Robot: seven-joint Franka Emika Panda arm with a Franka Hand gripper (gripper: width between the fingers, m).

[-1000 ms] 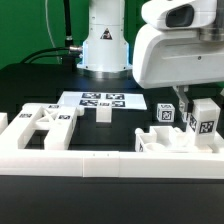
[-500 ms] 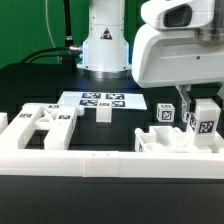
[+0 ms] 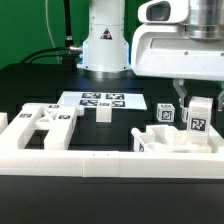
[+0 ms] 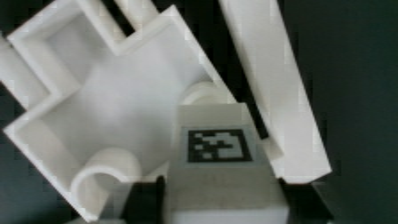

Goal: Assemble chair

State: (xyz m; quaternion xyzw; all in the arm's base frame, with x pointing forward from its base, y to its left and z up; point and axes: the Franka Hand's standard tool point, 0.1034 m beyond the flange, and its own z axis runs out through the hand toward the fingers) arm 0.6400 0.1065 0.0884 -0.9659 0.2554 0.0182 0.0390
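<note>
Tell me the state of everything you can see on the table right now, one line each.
End effector: closed on the tagged block.
Tagged block: upright, gripped on both sides.
Second tagged block: standing, not gripped.
Flat frame: lying flat, untouched.
Small post: standing upright, alone.

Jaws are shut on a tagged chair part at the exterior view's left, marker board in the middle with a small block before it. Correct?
No: the jaws hold the tagged chair part at the exterior view's right, not left, as the exterior view shows. The marker board is in the middle, the small block before it.
</note>
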